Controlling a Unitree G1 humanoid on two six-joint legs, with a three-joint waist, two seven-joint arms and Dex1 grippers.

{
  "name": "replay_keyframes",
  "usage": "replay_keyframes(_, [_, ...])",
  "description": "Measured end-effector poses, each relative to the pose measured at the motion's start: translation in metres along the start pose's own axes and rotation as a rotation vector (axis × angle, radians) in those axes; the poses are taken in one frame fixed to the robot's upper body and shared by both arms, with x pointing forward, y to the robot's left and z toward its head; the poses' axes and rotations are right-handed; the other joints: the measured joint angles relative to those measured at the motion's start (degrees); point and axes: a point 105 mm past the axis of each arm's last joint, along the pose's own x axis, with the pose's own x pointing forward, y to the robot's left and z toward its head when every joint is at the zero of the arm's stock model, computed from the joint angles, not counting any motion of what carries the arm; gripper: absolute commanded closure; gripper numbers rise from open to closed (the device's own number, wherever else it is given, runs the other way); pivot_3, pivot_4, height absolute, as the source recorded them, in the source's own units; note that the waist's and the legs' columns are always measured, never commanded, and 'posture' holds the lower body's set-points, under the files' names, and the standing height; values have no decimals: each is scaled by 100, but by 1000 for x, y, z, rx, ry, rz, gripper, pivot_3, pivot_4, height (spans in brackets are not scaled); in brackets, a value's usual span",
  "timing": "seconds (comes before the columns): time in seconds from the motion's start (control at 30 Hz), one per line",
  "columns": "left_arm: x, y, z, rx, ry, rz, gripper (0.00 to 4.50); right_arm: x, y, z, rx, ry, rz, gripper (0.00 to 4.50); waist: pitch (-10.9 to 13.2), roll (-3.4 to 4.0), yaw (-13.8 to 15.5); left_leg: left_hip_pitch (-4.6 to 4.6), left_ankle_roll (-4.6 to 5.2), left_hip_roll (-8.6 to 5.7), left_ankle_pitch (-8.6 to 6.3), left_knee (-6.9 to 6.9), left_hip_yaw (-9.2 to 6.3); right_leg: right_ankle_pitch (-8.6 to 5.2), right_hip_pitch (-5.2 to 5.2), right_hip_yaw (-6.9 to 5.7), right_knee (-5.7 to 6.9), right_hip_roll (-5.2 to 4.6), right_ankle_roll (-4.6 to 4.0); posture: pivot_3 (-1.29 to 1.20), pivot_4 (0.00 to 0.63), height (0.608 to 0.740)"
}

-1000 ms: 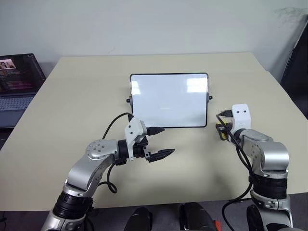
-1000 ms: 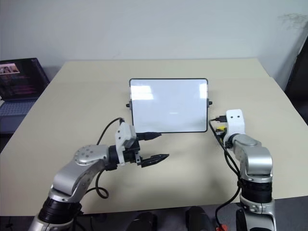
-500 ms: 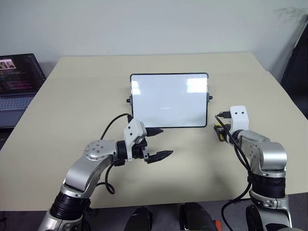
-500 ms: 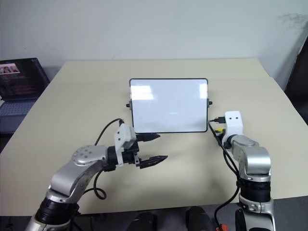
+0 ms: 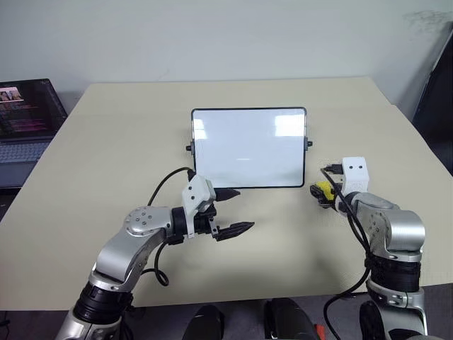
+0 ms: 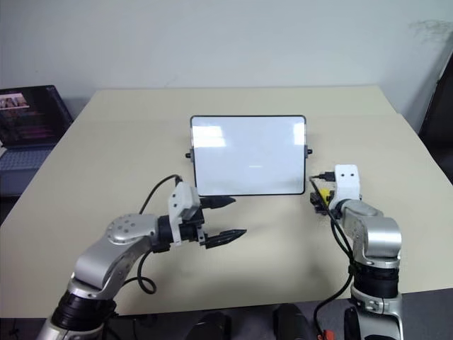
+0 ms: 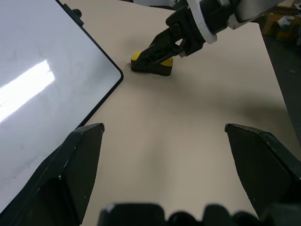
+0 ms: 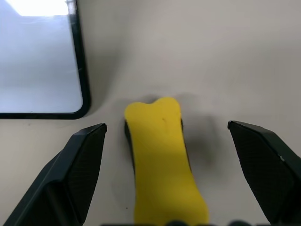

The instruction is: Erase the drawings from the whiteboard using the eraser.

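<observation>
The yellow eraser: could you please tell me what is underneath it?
The eraser lies on the beige table beside the whiteboard. The left wrist view shows its dark underside layer against the tabletop; the contact face itself is hidden.

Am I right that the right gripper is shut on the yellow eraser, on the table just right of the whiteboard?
Not quite. The right gripper is open: in the right wrist view its fingers stand wide apart on either side of the eraser without touching it. The rest holds: the eraser lies on the table just right of the whiteboard.

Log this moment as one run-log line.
board: whiteboard looks clean | eraser: on table, beside board's right side | right pincer: open, straddling eraser | left pincer: open, empty
</observation>
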Motion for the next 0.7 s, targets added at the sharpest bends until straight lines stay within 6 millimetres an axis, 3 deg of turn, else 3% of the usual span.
replay_keyframes(0.1, [-6,6,2,4,-11,55,0,-9,2,17,34,-67,-7,34,3,7,2,0,0,0,0,0,-1,0,-1,0,1,-1,0,0,150,740])
replay_keyframes(0.2, [-17,27,14,-7,-92,240,0,-24,1,36,10,-172,-38,34,1,7,16,-2,0,0,0,1,-5,0,0,-3,-3,-3,0,0,150,740])
replay_keyframes(0.27, [-28,42,16,-6,-121,413,0,-35,-6,40,-22,-247,-72,34,0,5,29,-3,1,0,-1,1,-6,-1,1,-4,-7,-8,2,0,150,740])
replay_keyframes(0.33, [-40,50,5,-9,-89,537,0,-44,-13,38,-58,-303,-104,34,-1,6,28,-2,1,-1,-2,0,-1,-1,0,1,-8,-9,3,0,150,740])
replay_keyframes(0.47, [-54,48,-19,-63,-53,753,0,-60,-24,14,-194,-405,-163,34,-3,3,38,-2,4,-2,-5,0,2,-4,3,3,-11,-17,7,0,150,740])
replay_keyframes(0.57, [-65,42,-27,-56,-38,861,0,-71,-21,-11,-283,-461,-167,34,-5,5,36,7,4,0,-5,0,5,-5,10,4,-7,-16,9,0,150,740])
replay_keyframes(0.7, [-86,28,-53,-46,52,966,0,-85,-17,-39,-357,-509,-163,34,-8,10,0,35,7,10,-6,0,36,-23,26,22,-9,-11,32,0,150,740])
